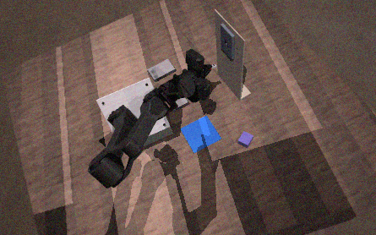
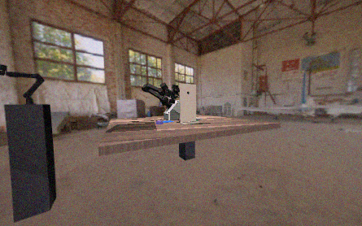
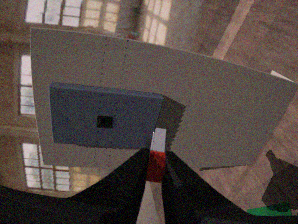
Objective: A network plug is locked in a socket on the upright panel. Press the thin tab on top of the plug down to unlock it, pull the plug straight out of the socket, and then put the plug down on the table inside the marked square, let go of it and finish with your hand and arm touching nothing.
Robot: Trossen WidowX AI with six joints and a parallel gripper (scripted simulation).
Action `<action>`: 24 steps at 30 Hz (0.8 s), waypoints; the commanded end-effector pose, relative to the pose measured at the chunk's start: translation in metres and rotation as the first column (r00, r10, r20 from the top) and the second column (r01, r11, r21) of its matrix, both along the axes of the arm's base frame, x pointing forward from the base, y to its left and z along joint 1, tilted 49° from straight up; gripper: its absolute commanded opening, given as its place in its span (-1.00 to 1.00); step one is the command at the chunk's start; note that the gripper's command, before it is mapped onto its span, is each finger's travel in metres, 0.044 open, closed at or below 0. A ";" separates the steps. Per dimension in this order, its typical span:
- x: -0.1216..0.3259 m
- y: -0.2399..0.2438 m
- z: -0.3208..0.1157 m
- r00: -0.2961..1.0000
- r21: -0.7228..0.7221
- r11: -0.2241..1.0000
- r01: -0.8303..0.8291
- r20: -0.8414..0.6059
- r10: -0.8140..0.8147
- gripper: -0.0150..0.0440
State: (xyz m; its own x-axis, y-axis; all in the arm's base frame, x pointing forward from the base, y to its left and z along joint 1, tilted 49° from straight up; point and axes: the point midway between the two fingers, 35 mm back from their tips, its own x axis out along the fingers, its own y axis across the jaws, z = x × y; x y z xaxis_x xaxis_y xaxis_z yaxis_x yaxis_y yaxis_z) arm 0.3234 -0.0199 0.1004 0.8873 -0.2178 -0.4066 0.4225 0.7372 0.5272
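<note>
My gripper (image 1: pixel 210 67) (image 3: pixel 155 156) is shut on the network plug (image 1: pixel 215 66) (image 3: pixel 159 139). The plug shows a pale front end and a red part between the fingers in the wrist view; its tab cannot be made out clearly. The plug is out of the socket, held above the table in front of the upright panel (image 1: pixel 234 72) (image 2: pixel 188 107) (image 3: pixel 225 115). The blue-grey socket block (image 1: pixel 227 41) (image 3: pixel 75 117) on the panel has an empty dark opening (image 3: pixel 105 121). The blue marked square (image 1: pixel 191 137) (image 2: pixel 167 121) lies on the table, below the gripper.
A small purple block (image 1: pixel 245 139) (image 2: pixel 159 122) lies beside the blue square. A grey box (image 1: pixel 161 69) sits near the arm's pale base plate (image 1: pixel 122 97). A green patch (image 3: pixel 270 212) shows at the wrist view's lower right. Another arm (image 2: pixel 34 76) stands on a dark pillar (image 2: pixel 28 162).
</note>
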 end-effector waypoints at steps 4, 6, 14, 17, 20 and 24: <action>-0.012 -0.033 -0.006 0.993 -0.044 0.995 0.085 -0.073 -0.088 -0.49; -0.015 -0.040 -0.007 0.990 -0.054 0.993 0.105 -0.092 -0.109 -0.49; -0.033 -0.070 -0.013 0.967 -0.092 0.979 0.179 -0.169 -0.193 -0.49; -0.041 -0.080 -0.016 0.955 -0.106 0.973 0.206 -0.197 -0.223 -0.49; -0.049 -0.090 -0.018 0.941 -0.118 0.966 0.231 -0.226 -0.253 -0.49; -0.060 -0.102 -0.020 0.920 -0.133 0.955 0.264 -0.264 -0.291 -0.49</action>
State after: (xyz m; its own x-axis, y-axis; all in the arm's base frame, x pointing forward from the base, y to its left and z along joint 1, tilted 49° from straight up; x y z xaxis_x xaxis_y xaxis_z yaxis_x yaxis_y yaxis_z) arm 0.2744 -0.1092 0.0819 0.6826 -0.4557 -0.5713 0.6993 0.6343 0.3296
